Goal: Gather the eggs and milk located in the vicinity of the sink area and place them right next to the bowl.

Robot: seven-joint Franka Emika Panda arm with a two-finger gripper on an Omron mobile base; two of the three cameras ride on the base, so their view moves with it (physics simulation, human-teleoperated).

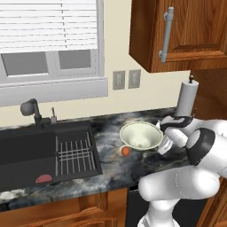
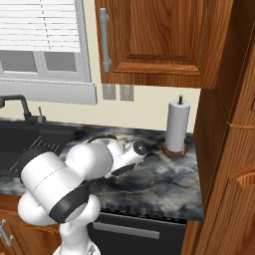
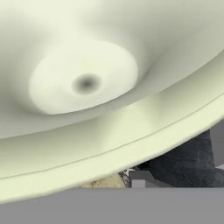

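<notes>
Arm [image 1: 195, 155]: in front of bowl's right side
Gripper: closed, hold unclear
Bowl [image 1: 141, 135]: on counter
Egg [image 1: 126, 151]: touching bowl's left
Towel roll [image 1: 186, 99]: behind bowl

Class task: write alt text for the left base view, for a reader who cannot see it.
A white robot arm reaches to a pale bowl on a dark marble counter, an orange-brown egg beside it. Left is a black sink with a wire rack.
</notes>
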